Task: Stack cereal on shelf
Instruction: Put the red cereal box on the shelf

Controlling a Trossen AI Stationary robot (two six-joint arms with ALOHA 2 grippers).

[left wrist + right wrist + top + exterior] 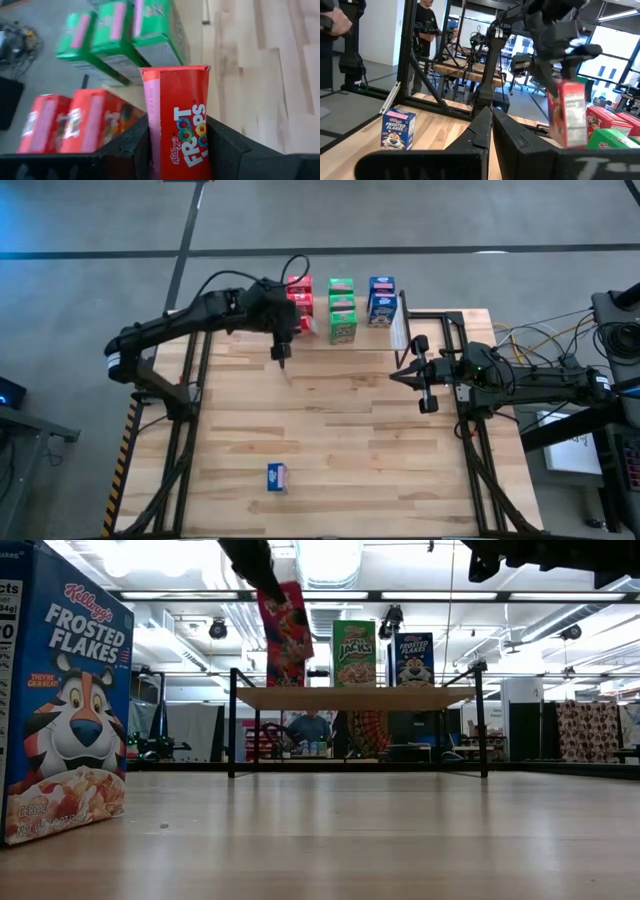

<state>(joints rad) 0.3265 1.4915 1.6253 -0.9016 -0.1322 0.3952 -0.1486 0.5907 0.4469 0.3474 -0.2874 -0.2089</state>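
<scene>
— Left tool: clamped on red cereal box, held just over shelf's left part.
— On shelf: red, green, blue boxes in rows.
— Right tool: fingers together, empty, near shelf's end.
— Lone blue box: near front tabletop edge, open wood all round.
</scene>
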